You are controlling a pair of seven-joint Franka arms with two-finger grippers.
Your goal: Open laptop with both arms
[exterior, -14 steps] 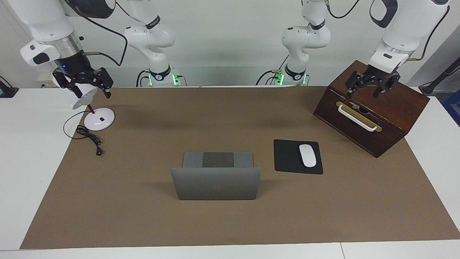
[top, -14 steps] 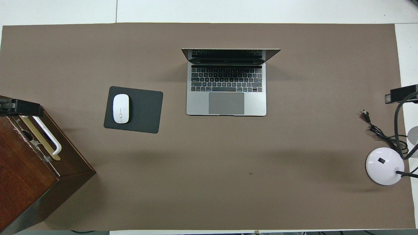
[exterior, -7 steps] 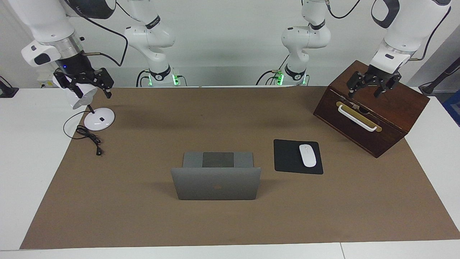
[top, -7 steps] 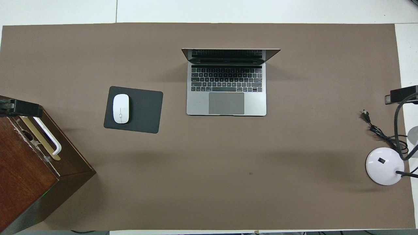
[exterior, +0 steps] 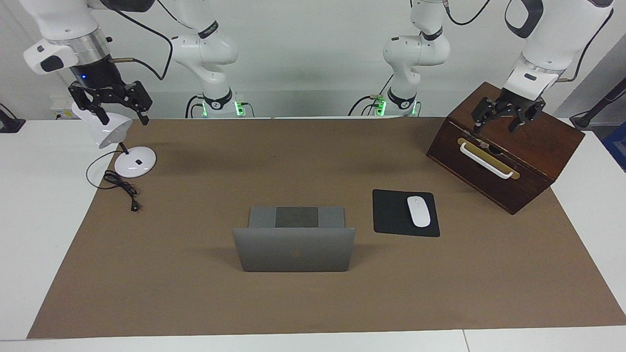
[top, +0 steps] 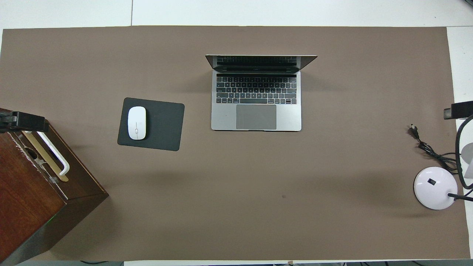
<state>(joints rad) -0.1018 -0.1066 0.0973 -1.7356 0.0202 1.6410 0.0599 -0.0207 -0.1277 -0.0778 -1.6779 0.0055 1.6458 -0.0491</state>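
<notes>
Nearest the robots, both arms wait at the ends of the desk [exterior: 49, 205]. The left gripper [exterior: 506, 115] hangs over the wooden box [exterior: 508, 161] at its own end, fingers [exterior: 477, 124] spread wide and empty; the right gripper [exterior: 110, 102] hangs above the white lamp [exterior: 110, 129] at the other end, its fingers also apart with nothing between them. The lamp's base [top: 435, 187] and cable [top: 428, 149] lie on the brown mat [top: 236, 207] beneath. Farther out comes the black pad [top: 155, 123] with the mouse [top: 136, 123], toward the left arm's end. Just beside the pad, mid-desk and farther still, sits the laptop [top: 256, 111]: lid already raised near upright, keyboard facing the robots, hinge line running across the desk from one arm's end to the other. By my reading the opening is done. The laptop lies forward and inward of both grippers, well apart from each, about midway between them; any further reach would bring each arm in toward the middle.
</notes>
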